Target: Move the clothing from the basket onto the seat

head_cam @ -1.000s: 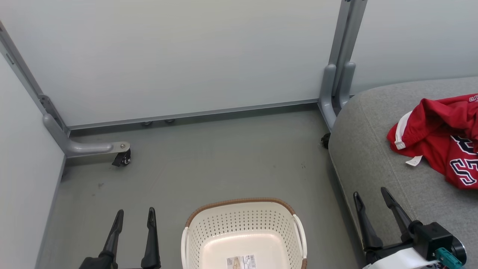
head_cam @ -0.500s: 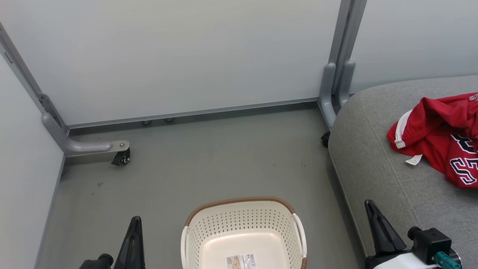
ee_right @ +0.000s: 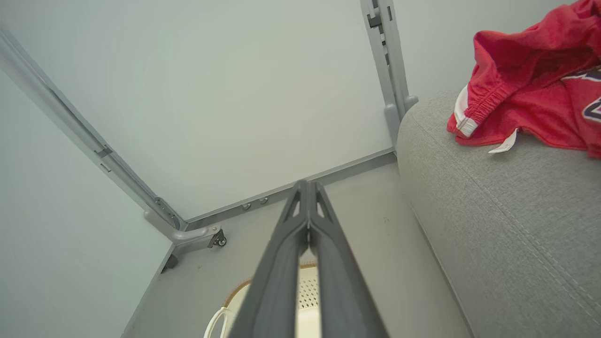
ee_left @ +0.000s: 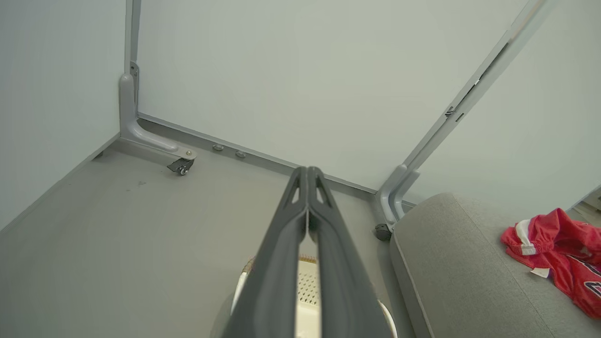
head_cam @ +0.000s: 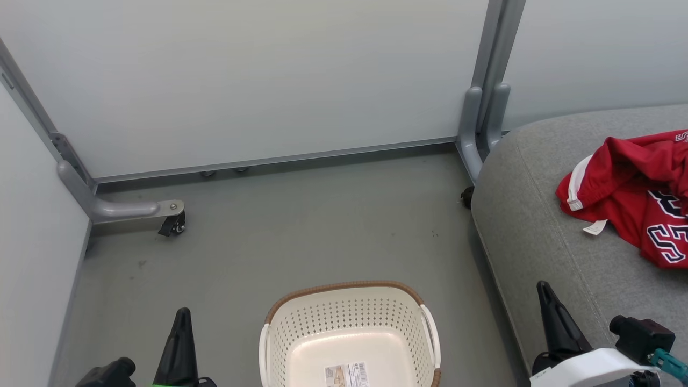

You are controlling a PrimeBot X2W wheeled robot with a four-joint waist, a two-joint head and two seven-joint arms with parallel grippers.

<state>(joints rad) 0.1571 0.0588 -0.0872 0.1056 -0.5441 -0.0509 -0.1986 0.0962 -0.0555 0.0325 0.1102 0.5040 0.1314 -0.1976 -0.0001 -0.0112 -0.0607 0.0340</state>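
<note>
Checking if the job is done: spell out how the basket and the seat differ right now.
The basket holds a label, no clothing; the seat carries the red clothing. The basket is cream perforated plastic with a brown rim; the seat is light-grey stitched fabric. The basket is far smaller than the seat. Both have rounded corners.

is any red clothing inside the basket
No, the basket holds just a label on its floor; the red clothing lies on the grey seat.

Pale panels (head_cam: 269,80), grey floor (head_cam: 301,226), seemingly a castored foot (head_cam: 134,208).
</note>
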